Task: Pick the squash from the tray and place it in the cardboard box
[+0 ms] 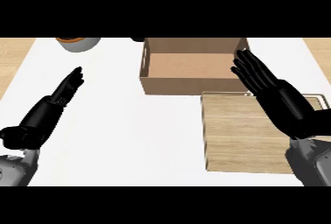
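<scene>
The open cardboard box point(191, 65) stands at the back middle of the white counter, and its inside shows bare. Directly in front of it, to the right, lies the wooden tray point(239, 135). No squash shows anywhere; my right hand point(291, 109) covers the tray's right part. That hand is open, its straight fingers point(253, 72) stretching over the box's right front corner. My left hand point(45, 116) is open at the left over the bare counter, fingers pointing away toward the back.
A grey pot point(79, 43) with an orange rim stands at the back left, cut by the view's edge. Wooden floor shows beyond the counter's left and right sides. A metal handle point(321, 100) sticks out at the tray's right rear.
</scene>
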Tool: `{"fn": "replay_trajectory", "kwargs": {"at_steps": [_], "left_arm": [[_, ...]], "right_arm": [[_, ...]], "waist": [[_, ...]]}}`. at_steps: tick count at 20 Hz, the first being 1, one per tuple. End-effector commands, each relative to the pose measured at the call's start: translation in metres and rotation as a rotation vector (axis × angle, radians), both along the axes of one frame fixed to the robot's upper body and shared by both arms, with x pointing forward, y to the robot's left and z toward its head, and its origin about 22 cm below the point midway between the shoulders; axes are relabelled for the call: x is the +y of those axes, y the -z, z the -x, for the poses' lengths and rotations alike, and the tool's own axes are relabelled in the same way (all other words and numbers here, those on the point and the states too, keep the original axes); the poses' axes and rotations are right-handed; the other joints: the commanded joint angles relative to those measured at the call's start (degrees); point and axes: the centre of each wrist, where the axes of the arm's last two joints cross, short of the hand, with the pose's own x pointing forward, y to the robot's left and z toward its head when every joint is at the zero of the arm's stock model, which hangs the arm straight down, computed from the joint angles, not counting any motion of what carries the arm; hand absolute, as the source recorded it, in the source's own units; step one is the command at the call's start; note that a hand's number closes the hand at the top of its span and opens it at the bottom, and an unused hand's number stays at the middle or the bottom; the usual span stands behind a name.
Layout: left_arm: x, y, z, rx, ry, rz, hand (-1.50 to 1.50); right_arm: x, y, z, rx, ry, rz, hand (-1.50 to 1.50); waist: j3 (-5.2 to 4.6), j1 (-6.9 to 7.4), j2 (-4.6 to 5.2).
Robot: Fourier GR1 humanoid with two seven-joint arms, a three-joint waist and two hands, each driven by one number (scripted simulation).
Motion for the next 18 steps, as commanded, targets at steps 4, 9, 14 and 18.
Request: {"fn": "replay_trajectory", "kwargs": {"at_steps": [4,9,14,18], "left_arm": [[0.022,0.037,0.017,0.083,-0.27,-0.042,0.0],[0.021,0.055,0.025,0.182,-0.359,0.011,0.0],[-0.001,0.063,0.032,0.177,-0.369,0.0,0.0],[0.003,0.072,0.034,0.185,-0.393,0.002,0.0]], "right_arm": [[-0.078,-0.011,-0.013,-0.213,0.133,-0.126,-1.5],[-0.156,0.021,-0.006,-0.154,0.652,0.188,1.5],[-0.178,0.087,-0.007,-0.214,0.668,-0.047,-1.5],[-0.224,0.062,0.011,-0.231,0.522,0.275,-1.5]], "waist": [[-0.59,1.54,-0.8],[-0.51,1.62,0.04],[-0.54,2.58,-0.45],[-0.69,1.79,-0.74]]}}
